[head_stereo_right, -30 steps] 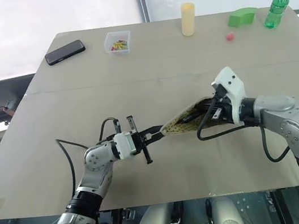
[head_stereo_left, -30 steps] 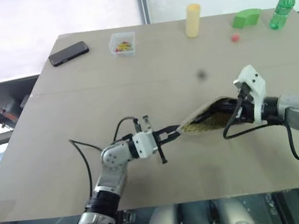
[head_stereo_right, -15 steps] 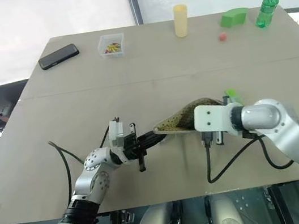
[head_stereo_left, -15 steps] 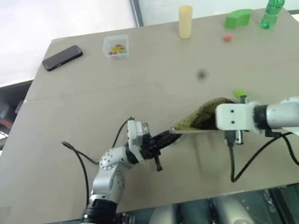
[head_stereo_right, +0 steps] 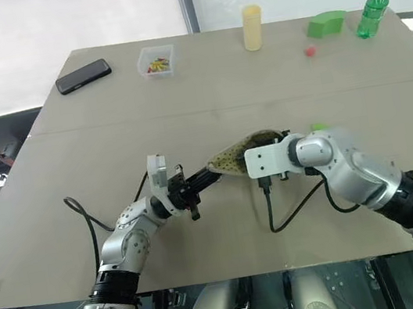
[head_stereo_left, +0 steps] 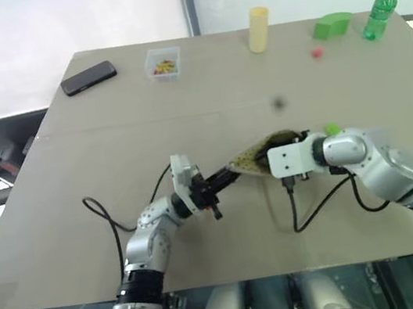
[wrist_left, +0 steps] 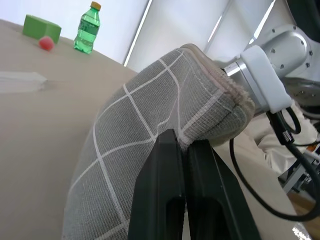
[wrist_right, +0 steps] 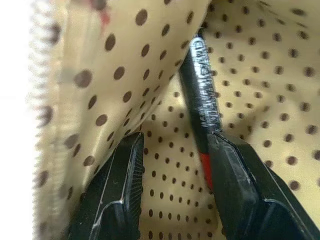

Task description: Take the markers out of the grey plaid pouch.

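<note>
Right wrist view: the right gripper [wrist_right: 172, 150] sits inside the grey plaid pouch [wrist_left: 150, 140] with its 2 fingers apart beside the black marker [wrist_right: 202, 107]. The left gripper [wrist_left: 181, 142] pinches the pouch's end, holding it above the table [head_stereo_left: 107, 131].

text: white lettering along the black marker [wrist_right: 202, 85] inside the pouch | reading: not legible
</note>
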You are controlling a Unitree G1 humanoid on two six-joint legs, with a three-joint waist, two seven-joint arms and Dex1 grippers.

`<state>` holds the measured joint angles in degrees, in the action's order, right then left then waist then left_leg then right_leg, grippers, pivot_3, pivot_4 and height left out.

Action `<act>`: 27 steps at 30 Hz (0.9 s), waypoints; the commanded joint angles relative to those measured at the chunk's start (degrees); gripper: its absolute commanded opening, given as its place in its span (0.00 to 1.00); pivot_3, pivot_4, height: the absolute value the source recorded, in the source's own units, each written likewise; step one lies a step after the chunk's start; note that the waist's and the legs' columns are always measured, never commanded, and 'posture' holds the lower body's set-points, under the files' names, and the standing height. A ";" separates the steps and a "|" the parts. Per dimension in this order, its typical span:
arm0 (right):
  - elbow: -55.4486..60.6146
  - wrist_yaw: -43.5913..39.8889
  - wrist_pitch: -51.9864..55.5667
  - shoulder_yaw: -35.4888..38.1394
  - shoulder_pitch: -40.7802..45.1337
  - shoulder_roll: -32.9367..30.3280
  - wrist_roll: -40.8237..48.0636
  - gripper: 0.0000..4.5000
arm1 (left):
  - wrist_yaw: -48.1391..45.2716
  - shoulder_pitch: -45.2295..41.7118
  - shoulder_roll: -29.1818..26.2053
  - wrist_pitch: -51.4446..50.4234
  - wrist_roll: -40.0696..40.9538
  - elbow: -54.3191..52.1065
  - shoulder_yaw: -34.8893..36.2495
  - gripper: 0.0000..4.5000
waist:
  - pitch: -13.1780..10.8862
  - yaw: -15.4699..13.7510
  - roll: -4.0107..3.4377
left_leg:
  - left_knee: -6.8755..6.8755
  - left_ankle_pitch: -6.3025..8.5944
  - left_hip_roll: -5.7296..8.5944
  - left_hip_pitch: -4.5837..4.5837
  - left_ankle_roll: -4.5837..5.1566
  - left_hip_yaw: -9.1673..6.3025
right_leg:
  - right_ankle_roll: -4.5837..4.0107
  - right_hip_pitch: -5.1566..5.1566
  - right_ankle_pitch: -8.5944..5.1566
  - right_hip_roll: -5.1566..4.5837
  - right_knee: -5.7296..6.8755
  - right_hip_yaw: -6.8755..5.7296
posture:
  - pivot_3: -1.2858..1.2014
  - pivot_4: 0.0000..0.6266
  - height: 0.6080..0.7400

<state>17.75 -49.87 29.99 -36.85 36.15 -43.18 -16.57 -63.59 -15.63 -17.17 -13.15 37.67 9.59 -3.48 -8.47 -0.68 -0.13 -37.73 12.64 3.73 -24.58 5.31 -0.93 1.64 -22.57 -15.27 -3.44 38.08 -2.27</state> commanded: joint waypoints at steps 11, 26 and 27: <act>22.66 -20.57 26.11 18.05 6.58 -12.80 16.80 0.46 | 3.82 -2.11 -0.85 -34.27 25.29 -13.56 5.69 0.00 | -0.03 0.07 -0.02 | -0.01 0.19 0.00 -0.07 0.29 -0.07 | 0.00 -0.01 0.00 -0.06 -0.10 -0.02 | 0.52 0.24 1.00; 12.13 -9.64 15.23 -0.06 1.58 -8.21 6.90 0.46 | 0.28 1.91 -0.73 -22.12 8.11 -7.07 2.62 0.00 | 0.01 -0.16 0.05 | 0.18 0.02 0.06 -0.03 -0.03 -0.03 | -0.03 -0.05 0.00 -0.14 -0.14 0.03 | 0.52 0.24 1.00; 11.16 -8.91 14.11 -0.64 1.45 -7.58 5.65 0.46 | 0.43 2.11 -0.61 -22.07 8.02 -7.01 2.87 0.00 | 0.01 -0.15 0.05 | 0.18 0.01 0.06 -0.03 -0.04 -0.03 | -0.03 -0.06 0.00 -0.14 -0.12 0.03 | 0.52 0.24 1.00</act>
<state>29.95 -60.17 46.07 -36.79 37.84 -51.01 -8.64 -63.28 -14.07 -17.88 -36.09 45.90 3.41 -1.67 -8.46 -0.82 -0.08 -37.55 12.64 3.78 -24.61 5.25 -0.96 1.60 -22.63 -15.27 -3.58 37.97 -2.24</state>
